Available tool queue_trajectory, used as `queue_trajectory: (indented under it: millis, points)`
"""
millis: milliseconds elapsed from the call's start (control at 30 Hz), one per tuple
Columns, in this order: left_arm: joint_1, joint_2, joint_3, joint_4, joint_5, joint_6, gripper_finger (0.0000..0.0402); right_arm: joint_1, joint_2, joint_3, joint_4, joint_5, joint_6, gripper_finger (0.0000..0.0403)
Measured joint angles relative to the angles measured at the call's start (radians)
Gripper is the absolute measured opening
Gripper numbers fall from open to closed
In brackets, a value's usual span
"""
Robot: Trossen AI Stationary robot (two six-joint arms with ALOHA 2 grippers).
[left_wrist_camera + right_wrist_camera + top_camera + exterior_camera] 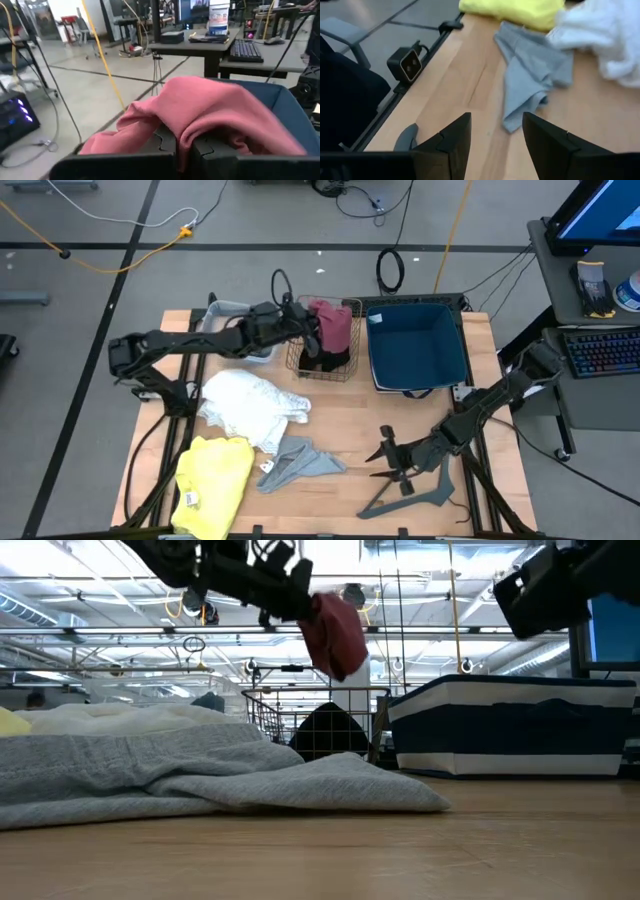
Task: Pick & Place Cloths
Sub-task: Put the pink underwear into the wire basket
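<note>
From above, the left end effector (pixel 312 332) pinches the maroon cloth (pixel 334 323) over the wire basket (pixel 296 360). The low view shows that cloth hanging clear above the black cloth (pixel 330 730) inside. The right end effector (pixel 495 137), fingers spread and empty, hovers over the table (pixel 470 85) near the grey cloth (pixel 532 72).

Free room at mid-table, clutter at the edges

I see bare wood between the grey cloth (pixel 300 461) and the hanger (pixel 415 495) — a gripper could pass there; the white cloth (pixel 250 406) and yellow cloth (pixel 213 483) fill the left side, the wire basket (pixel 298 365) and blue bin (pixel 417 347) block the far edge.
</note>
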Motion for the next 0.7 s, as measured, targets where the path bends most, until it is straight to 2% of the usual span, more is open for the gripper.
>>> queue_trajectory:
  millis: [167,433,700]
  points:
    - [0.046,0.047,0.000,0.038,0.047,-0.039,0.0000,-0.013,-0.154,-0.068,0.001,-0.001,-0.089,0.0169]
    - [0.098,0.091,0.000,0.027,0.048,-0.062,0.0000,-0.029,-0.408,-0.190,0.000,0.000,-0.134,0.0169]
    - [0.136,0.128,0.000,0.026,0.056,-0.073,0.0000,-0.032,-0.551,-0.279,0.000,-0.001,-0.145,0.0169]
